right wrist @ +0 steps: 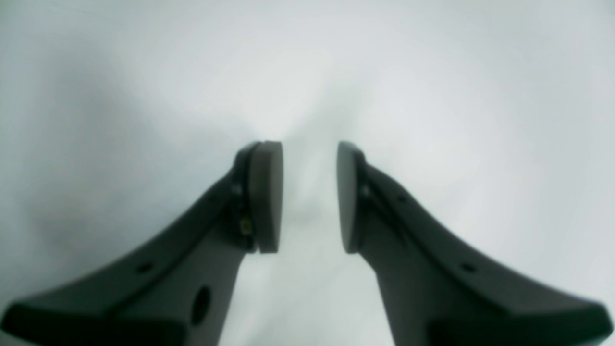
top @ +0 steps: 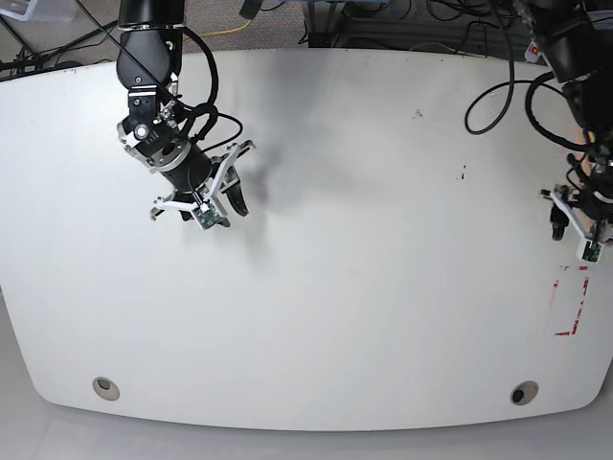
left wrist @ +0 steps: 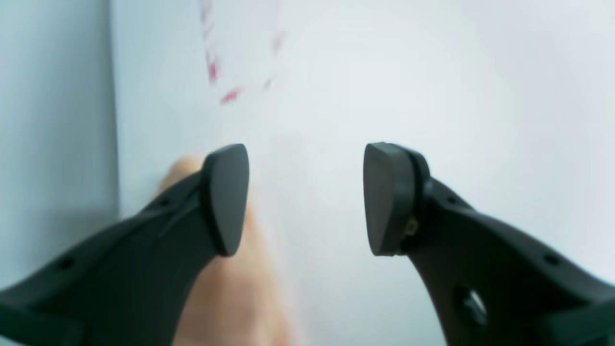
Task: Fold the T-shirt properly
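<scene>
Hovering over the white bench (top: 326,240), the right tool (top: 233,196) sits in the upper left of the base view, its black fingers pointing down and to the right with a dark shadow just beside them on the surface. In the right wrist view the right tool (right wrist: 310,197) shows its two pads standing apart with a narrow gap and nothing between them; only blurred white bench lies beyond.

At the far right edge of the base view the left tool (top: 575,225) hangs just above a red dashed marking (top: 571,305) on the bench. In the left wrist view the left tool (left wrist: 306,199) has its pads wide apart and empty. The red marking (left wrist: 218,72) appears blurred in the upper left of that frame.

A soft peach-coloured patch (left wrist: 230,298), out of focus, fills the lower left of the left wrist view behind the left-hand finger; it may be the T-shirt, though the blur leaves that uncertain. A little of such a peach patch shows behind the left arm in the base view.

Two round fittings (top: 106,388) sit near the bench's lower edge.
</scene>
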{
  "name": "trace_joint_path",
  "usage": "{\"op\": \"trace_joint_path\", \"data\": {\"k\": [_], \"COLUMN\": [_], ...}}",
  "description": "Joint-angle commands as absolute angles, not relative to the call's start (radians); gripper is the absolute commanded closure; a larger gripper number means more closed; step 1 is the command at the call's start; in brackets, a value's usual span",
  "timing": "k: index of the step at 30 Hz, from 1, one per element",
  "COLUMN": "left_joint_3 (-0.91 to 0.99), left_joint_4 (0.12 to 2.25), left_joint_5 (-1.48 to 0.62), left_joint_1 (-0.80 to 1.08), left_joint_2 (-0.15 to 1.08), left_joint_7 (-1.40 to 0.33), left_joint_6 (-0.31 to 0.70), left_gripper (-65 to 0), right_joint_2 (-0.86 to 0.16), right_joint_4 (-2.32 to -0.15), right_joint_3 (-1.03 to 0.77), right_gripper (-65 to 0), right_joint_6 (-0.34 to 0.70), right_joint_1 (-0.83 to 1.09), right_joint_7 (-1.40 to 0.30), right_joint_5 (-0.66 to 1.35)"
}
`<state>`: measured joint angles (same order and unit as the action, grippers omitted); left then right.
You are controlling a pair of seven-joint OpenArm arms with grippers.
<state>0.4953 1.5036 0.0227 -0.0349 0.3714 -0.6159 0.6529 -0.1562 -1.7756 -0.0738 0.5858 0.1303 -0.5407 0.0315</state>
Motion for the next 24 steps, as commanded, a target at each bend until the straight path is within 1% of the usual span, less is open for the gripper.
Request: {"op": "trace_joint_path", "data": {"k": [1,3,6,10,15,17,21,24], "left_joint_3": [0.464,0.446,0.395,0.346,0.323,0.325,0.321,0.321], "left_joint_4": [1.564,1.589,1.610,1.636,1.702,1.758,1.859,1.916], "left_joint_5": [0.021,0.021,0.021,0.021,0.021,0.021,0.016,0.013], "left_joint_1": [-0.038,0.007,0.062,0.156,0.274,0.346,0.483,0.584], "left_joint_2": [0.315,0.257,0.180,0.110,0.041,0.007,-0.033,-0.048], "left_joint_7": [-0.510,-0.414,-0.266,-0.136,-0.091,-0.087,-0.088,-0.088], "left_joint_6": [0.512,0.447,0.383,0.303,0.283,0.283,0.283,0.283], "left_gripper": [-35.1,-35.1,-35.1,-35.1,-35.0,-35.0,-34.9,-34.9], "right_joint_2": [-0.150,-0.150,-0.148,-0.148,-0.148,-0.148,-0.157,-0.183], "right_joint_4": [-1.742,-1.704,-1.656,-1.596,-1.537,-1.537,-1.538,-1.555], "right_joint_3": [-0.077,-0.099,-0.154,-0.225,-0.288,-0.312,-0.321,-0.346], "right_gripper": [-17.9,-17.9,-17.9,-17.9,-17.9,-17.9,-17.9,-17.9], "right_joint_6": [0.595,0.595,0.595,0.595,0.587,0.573,0.553,0.553], "right_joint_1": [0.120,0.127,0.131,0.145,0.197,0.252,0.360,0.440], "right_joint_7": [-0.377,-0.259,-0.125,-0.027,0.073,0.111,0.137,0.137], "right_joint_5": [-0.071,-0.125,-0.137,-0.136,-0.134,-0.128,-0.024,0.039]}}
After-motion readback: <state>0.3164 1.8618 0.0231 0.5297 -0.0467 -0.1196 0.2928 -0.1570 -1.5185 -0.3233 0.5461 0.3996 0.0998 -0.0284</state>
